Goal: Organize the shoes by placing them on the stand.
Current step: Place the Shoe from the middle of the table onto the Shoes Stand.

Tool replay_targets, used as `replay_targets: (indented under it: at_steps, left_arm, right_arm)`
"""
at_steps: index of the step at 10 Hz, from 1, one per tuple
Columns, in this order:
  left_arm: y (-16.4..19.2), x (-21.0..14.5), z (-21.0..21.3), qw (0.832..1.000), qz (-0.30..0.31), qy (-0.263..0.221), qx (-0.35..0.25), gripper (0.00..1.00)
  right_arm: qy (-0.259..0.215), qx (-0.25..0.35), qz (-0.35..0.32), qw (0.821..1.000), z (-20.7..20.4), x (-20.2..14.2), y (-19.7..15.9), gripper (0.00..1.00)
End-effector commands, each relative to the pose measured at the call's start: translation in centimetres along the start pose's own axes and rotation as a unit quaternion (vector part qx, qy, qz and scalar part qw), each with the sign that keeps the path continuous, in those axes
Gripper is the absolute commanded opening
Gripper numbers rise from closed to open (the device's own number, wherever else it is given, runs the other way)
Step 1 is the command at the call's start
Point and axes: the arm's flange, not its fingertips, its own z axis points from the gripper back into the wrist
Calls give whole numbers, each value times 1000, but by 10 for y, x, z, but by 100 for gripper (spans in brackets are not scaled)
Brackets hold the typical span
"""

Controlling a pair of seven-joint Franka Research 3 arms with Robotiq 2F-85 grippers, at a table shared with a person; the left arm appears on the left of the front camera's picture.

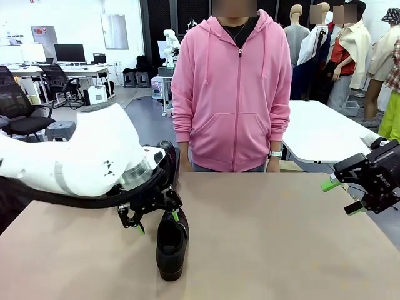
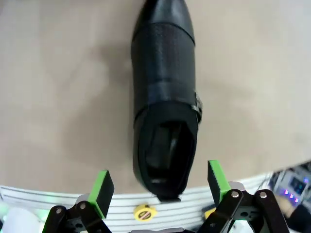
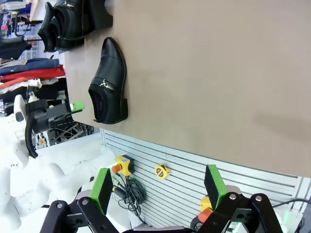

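One black glossy shoe [image 1: 172, 245] lies on the tan table left of centre, toe away from me. My left gripper [image 1: 157, 220] hangs open just above its heel end. In the left wrist view the heel opening of the shoe [image 2: 165, 102] sits between the green pads [image 2: 102, 188], which do not touch it. More black shoes [image 3: 73, 19] stand together at the table's far left, partly behind my left arm [image 1: 81, 156]. The stand is hidden. My right gripper [image 1: 341, 196] hovers open and empty over the table's right edge. The right wrist view shows the lone shoe [image 3: 109, 82] far off.
A person in a pink hoodie [image 1: 232, 94] stands at the far side, arms down. The tan tabletop [image 1: 275, 250] is bare to the right of the lone shoe. A white table [image 1: 325, 131] stands behind on the right.
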Motion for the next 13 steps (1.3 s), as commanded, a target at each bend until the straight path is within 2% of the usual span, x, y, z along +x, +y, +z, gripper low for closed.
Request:
replay_targets:
  at_steps: [1, 4, 7, 8, 9, 13]
  left_arm:
    - [-16, 7, -6, 999, 25, -7, 43, 100]
    - [-20, 17, -24, 997, 27, 6, 79, 100]
    - [-14, 33, -71, 989, 37, 61, 127, 100]
    - [-11, 36, -76, 987, 40, 59, 143, 41]
    - [-12, 35, -76, 989, 25, 61, 133, 0]
    - [-12, 36, -74, 990, 11, 60, 125, 0]
  right_arm:
    - [-2, 12, -7, 1000, 0, 1, 2, 100]
    - [-2, 12, -7, 1000, 0, 1, 2, 100]
    - [-2, 12, -7, 1000, 0, 1, 2, 100]
    - [-2, 12, -7, 1000, 0, 1, 2, 100]
    - [-2, 12, -7, 1000, 0, 1, 2, 100]
    - [-2, 12, -7, 1000, 0, 1, 2, 100]
